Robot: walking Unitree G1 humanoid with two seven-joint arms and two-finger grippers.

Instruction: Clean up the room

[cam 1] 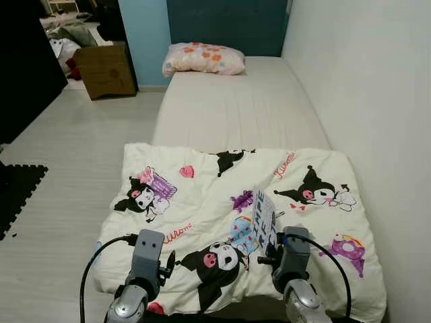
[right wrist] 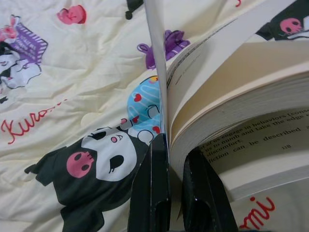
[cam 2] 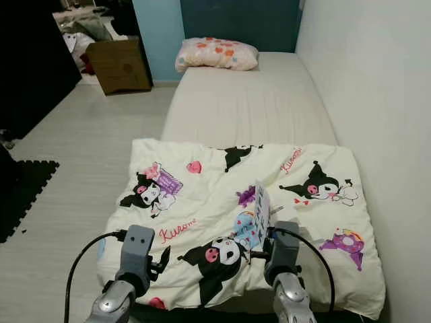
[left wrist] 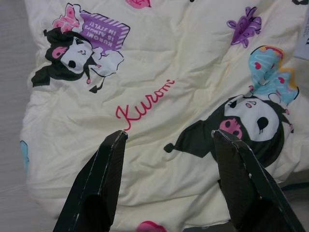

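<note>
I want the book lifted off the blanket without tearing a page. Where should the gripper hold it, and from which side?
Grip the whole closed page block near the spine, coming from the robot's side. Right now the right gripper pinches only the book's cover and some of its pages, so the pages fan open and sag onto the blanket. The left gripper hovers open.

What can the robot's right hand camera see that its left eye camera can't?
Only the right wrist view shows the book's printed page lines and the right gripper pinching its cover. Only the left eye view shows the pillow, the cardboard box, the floor and the open left gripper. Both show the book held above the cartoon blanket.
</note>
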